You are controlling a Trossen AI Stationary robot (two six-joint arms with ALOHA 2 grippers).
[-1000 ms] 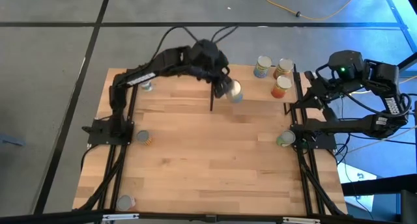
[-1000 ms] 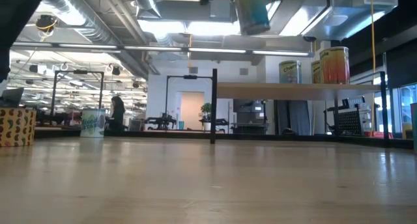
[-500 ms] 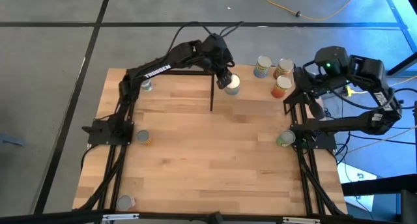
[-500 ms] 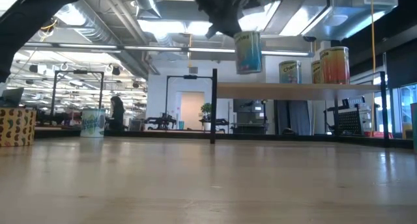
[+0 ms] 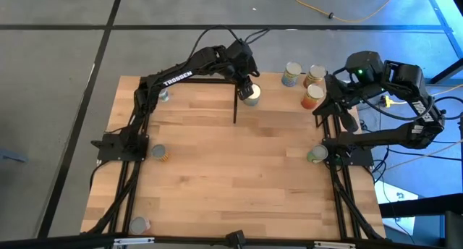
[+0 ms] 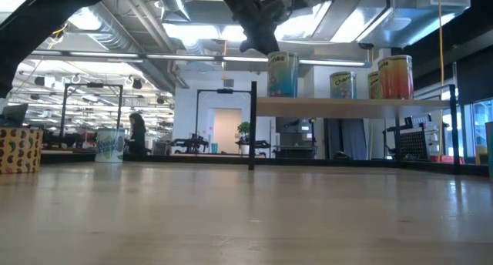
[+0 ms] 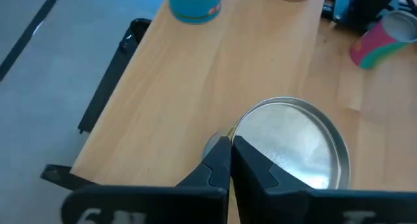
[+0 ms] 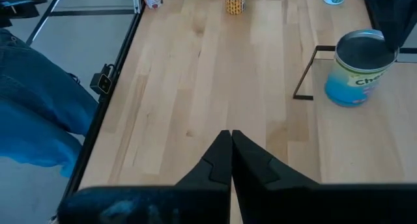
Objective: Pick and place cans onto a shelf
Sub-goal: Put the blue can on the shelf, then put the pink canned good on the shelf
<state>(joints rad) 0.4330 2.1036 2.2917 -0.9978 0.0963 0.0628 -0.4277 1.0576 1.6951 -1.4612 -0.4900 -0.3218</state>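
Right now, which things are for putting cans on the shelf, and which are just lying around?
Job: shelf; blue-label can at the left tool; three other cans on the shelf; four cans on the table; right tool, waiting.
Lying about: yellow cable on the floor; patterned box.

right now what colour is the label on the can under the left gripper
Mostly blue-green with a yellow band on top, on the can under the left gripper; clearest in the low view.
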